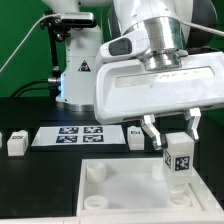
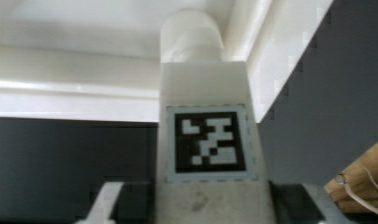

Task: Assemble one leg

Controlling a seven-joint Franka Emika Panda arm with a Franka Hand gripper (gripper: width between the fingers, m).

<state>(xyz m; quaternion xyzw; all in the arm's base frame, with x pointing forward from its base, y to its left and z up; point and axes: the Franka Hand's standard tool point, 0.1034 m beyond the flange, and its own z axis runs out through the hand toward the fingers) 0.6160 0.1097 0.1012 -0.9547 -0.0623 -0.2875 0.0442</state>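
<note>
Over the black table [image 1: 30, 185] our jaws pinch the leg [image 1: 180, 157] above the white square part [image 1: 120, 195]; next it should go straight down into a corner.

Leg [image 1: 178, 158] at corner of square part [image 1: 130, 200] — marker board [image 1: 82, 137] behind

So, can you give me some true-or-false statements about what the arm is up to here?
1. The pincer grips a small white block bearing a black-and-white tag. True.
2. The held block lies flat on the black table. False: it hangs upright at a corner of the big white square part.
3. A second block and a third block sit off opposite ends of the marker board. True.
4. The marker board shows one tag. False: four show.
</note>
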